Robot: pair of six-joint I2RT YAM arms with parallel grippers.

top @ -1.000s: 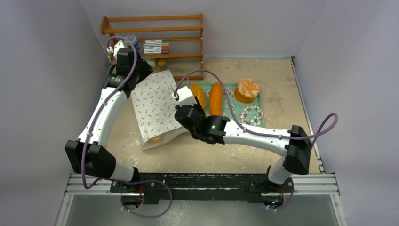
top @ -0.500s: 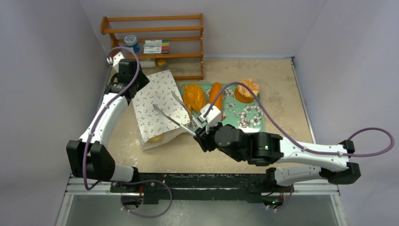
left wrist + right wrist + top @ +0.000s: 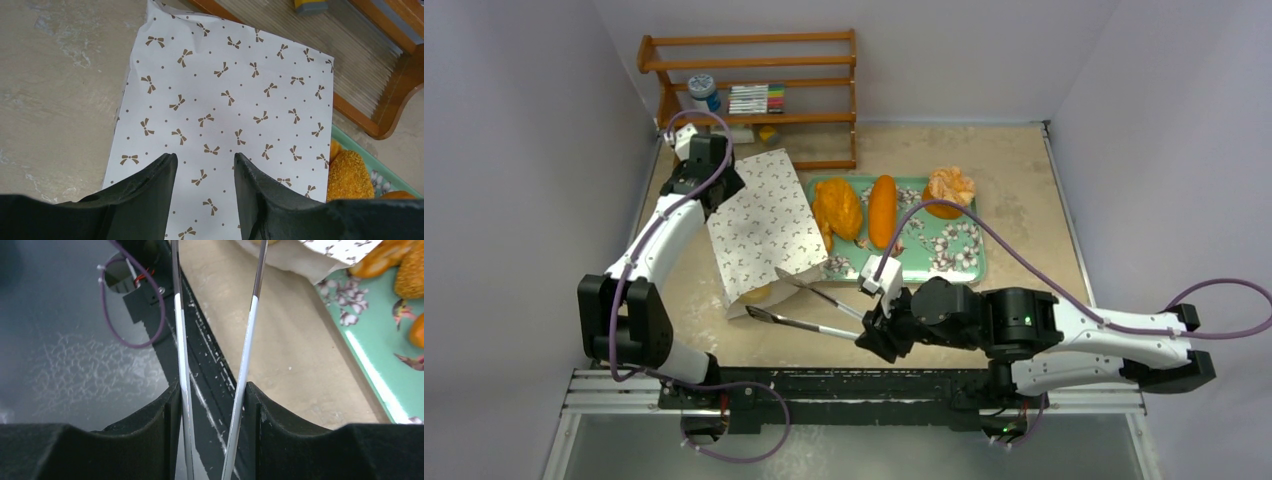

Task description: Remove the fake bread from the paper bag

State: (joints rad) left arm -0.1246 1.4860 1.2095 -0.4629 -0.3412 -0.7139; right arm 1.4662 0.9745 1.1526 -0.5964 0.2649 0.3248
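**Tongs poised at the bag mouth; one piece seen inside**

The paper bag [image 3: 759, 220] is laid flat at left-centre of the table [image 3: 1024, 180], with its mouth toward the near edge. A golden piece of fake bread [image 3: 757, 294] is seen just inside the mouth; which kind cannot be told. Three pieces are noted on the green floral tray [image 3: 954, 250] to the right: lumpy loaf [image 3: 837, 207], smooth loaf [image 3: 882, 210] and ruffled pastry [image 3: 949, 187].

The right gripper [image 3: 212, 387] is clamped on metal tongs [image 3: 804, 324]. The tong arms are splayed, with the tips just beside the mouth and apart from the bread. The left gripper [image 3: 205, 159] is spread over the bag's far end; contact with the paper cannot be told.

Step judged in hand: retrieval of the remaining piece. The next move calls for the tips to be slid into the mouth on either side of the piece and then squeezed, with the bag kept from sliding away.
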